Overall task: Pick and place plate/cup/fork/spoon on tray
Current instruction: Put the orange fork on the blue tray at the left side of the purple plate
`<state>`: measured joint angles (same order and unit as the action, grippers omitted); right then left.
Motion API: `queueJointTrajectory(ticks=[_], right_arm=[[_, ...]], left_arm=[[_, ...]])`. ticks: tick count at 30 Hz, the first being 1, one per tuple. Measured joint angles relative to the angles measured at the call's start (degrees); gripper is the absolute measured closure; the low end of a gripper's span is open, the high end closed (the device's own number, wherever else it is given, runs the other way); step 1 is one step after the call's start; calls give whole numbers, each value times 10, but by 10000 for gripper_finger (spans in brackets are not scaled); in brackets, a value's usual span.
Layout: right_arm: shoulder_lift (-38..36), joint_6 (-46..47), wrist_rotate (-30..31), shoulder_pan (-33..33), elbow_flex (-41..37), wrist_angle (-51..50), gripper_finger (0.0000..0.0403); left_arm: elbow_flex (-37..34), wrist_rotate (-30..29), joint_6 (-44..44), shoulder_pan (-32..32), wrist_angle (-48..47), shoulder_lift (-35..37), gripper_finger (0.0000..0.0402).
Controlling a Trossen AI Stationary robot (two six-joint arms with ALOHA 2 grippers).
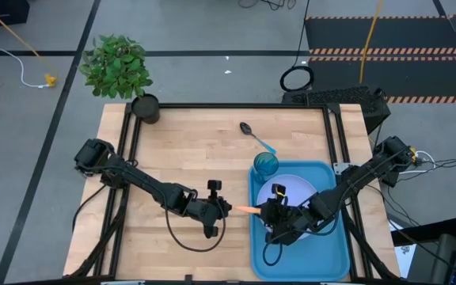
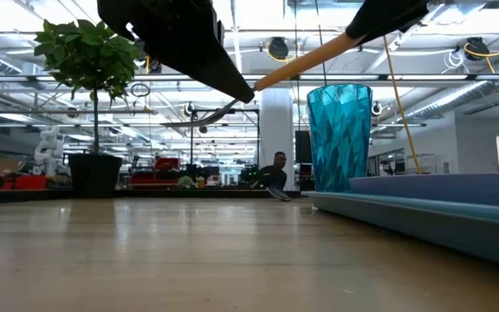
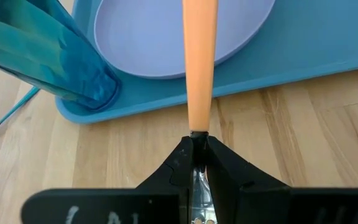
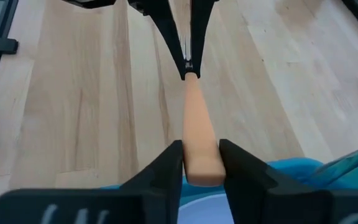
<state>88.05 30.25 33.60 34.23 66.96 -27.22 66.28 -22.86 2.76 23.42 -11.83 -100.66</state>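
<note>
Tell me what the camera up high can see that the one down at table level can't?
Only the high view shows the spoon lying on the wood behind the tray and the round plate on the tray.

Only the low view shows the room behind, with a person far off.

Both show the fork, the cup, the blue tray and the plant.
</note>
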Motion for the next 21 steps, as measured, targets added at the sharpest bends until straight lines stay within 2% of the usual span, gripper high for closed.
queueJointTrajectory(ticks=[3,8,14,18,21], right_arm=[[0,5,-9,0,0,0,341],[0,8,-10,0,0,0,340],[0,22,-13,11,0,-3,326],[-10,56,-54,28,0,0,336],[-17,82,-69,58,0,-6,337]], left_arm=[[0,2,0,0,0,0,371],[0,11,-9,3,8,0,362],[1,14,-19,13,60,5,297],[2,16,-16,25,73,22,255],[7,16,-16,39,72,48,238]])
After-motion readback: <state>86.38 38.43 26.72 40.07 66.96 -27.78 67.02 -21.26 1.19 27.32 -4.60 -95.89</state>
